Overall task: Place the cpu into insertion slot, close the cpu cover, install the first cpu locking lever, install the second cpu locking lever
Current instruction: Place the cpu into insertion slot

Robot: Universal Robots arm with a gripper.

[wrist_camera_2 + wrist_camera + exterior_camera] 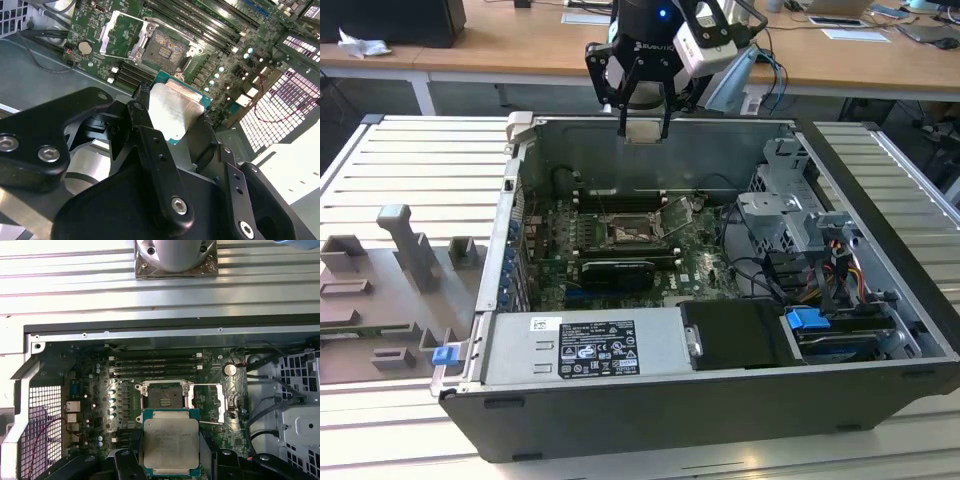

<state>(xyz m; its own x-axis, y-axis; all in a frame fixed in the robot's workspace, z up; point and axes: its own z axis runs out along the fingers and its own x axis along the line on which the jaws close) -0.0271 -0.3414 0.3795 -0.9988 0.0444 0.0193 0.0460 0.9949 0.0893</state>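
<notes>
While our fingers (140,113) pinch the cpu (171,442), we hover over the case (620,425), insertion slot (163,396) bare, cpu cover (207,402) open.

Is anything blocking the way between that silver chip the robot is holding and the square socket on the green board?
Nothing visible does. The hand holds the flat square silver-grey chip in the air; the small dark metal-rimmed square socket lies bare, its shiny hinged metal frame cover swung open beside it.

In the second wrist view the gripper (173,116) hides perhaps half of the cpu (175,105).
</notes>
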